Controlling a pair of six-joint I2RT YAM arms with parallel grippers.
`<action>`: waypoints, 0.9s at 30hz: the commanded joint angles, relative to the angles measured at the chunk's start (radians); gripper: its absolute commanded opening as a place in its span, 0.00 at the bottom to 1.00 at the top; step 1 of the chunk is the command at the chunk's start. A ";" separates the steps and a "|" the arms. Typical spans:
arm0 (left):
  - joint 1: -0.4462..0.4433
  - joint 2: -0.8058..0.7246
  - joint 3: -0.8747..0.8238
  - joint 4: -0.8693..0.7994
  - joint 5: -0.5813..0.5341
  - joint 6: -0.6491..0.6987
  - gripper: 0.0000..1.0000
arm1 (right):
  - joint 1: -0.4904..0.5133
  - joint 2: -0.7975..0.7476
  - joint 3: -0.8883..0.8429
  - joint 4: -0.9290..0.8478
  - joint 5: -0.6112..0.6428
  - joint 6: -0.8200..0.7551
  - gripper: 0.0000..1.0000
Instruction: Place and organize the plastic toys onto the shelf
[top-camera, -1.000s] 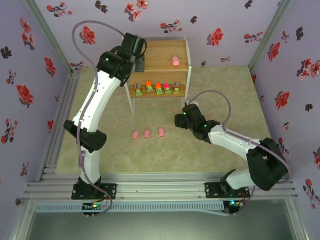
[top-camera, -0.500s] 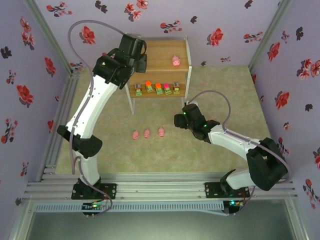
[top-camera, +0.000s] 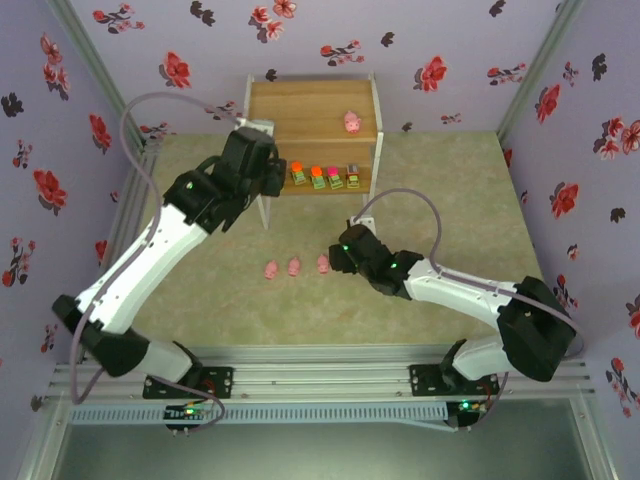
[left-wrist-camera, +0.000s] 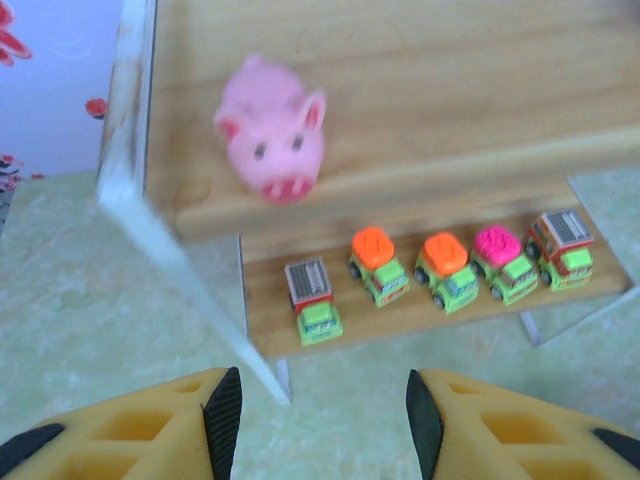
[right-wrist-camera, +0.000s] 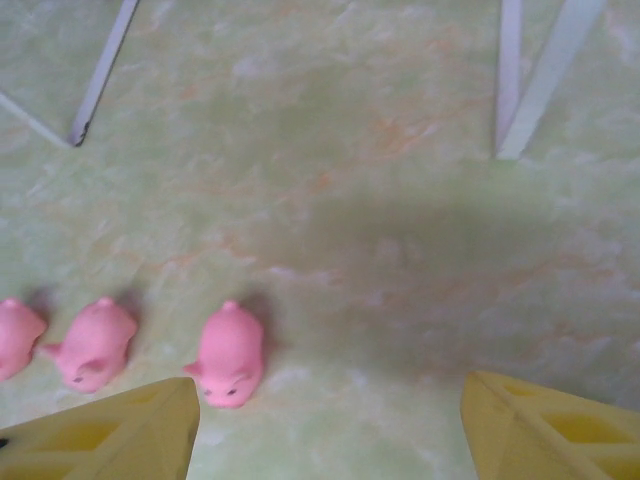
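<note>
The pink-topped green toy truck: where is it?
Left wrist view: the pink-topped green toy truck stands on the wooden shelf's lower board, between an orange-topped truck and a grey-topped truck.

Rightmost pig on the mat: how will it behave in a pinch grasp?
The pig looks rounded and smooth, so it may slip from an off-centre pinch. It lies low on the mat, so tipping seems unlikely.

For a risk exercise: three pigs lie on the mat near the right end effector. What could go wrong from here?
The open right end effector, closing on the nearest pig, may knock its close neighbour. The shelf pig sits near the top board edge; adding another might nudge it off.
</note>
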 joint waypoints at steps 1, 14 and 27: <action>-0.013 -0.112 -0.125 0.114 -0.025 -0.036 0.51 | 0.050 0.043 0.038 -0.052 0.092 0.091 0.59; 0.007 -0.299 -0.514 0.203 -0.067 -0.104 0.52 | 0.173 0.251 0.210 -0.162 0.177 0.184 0.60; 0.070 -0.290 -0.807 0.436 -0.009 -0.144 0.54 | 0.174 0.423 0.344 -0.248 0.205 0.231 0.61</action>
